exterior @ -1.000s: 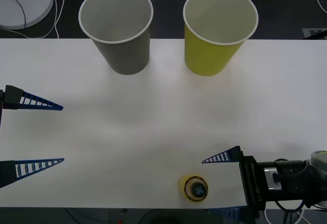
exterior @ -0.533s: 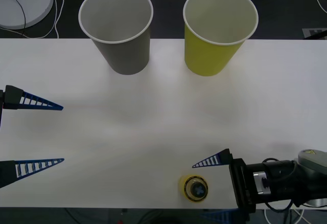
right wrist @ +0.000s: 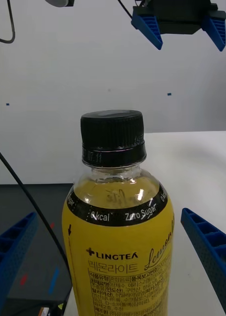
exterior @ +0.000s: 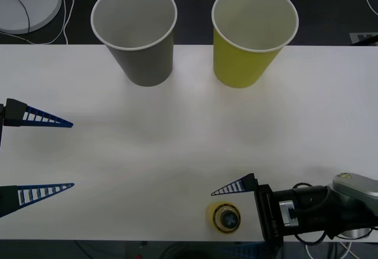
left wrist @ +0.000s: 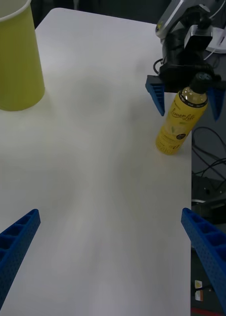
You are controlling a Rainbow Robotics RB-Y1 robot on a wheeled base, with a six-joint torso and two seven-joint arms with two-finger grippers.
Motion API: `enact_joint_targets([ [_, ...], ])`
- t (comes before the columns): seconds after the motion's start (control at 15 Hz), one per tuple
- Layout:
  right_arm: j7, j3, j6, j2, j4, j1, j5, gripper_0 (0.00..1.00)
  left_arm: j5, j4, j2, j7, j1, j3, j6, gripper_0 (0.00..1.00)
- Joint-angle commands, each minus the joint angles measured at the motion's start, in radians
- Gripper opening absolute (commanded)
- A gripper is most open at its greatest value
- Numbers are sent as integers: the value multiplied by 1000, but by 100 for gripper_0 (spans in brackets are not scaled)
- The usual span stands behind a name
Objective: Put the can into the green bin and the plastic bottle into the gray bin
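The plastic bottle (exterior: 223, 217), yellow with a black cap, stands upright near the table's front edge, right of centre. My right gripper (exterior: 222, 221) is open, one blue finger on each side of the bottle (right wrist: 117, 232) and neither touching it. The left wrist view shows the same: the bottle (left wrist: 183, 121) stands between the right gripper's fingers (left wrist: 155, 97). The gray bin (exterior: 134, 33) stands at the back left and the green bin (exterior: 249, 37) at the back right, both upright. My left gripper (exterior: 72, 154) waits open at the left edge. The can is out of view.
A white round disc (exterior: 26, 0) with a cable lies behind the table at the far left. The white table (exterior: 177, 135) is bare between the bins and the bottle. The bottle stands close to the table's edge (left wrist: 192, 163), and cables (left wrist: 209, 168) lie past it.
My right gripper has slid left along the front edge, so its open fingers now flank the bottle. The bottle, the bins and the left arm have not moved.
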Motion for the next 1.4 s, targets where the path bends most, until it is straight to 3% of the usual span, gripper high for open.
enact_joint_targets([
  [0.07,3,10,4,5,1,-5,0,100,0,0,0,0,0,0,0,100],
  [0.6,3,24,20,19,1,-13,0,97,0,0,0,0,0,0,0,100],
  [0.73,-2,26,21,19,1,-13,0,7,0,0,0,0,0,0,0,100],
  [0.8,-2,26,20,19,1,-13,0,0,0,0,0,0,0,0,0,100],
  [1.4,-11,26,6,5,1,-13,-14,0,0,0,0,0,0,0,0,100],
])
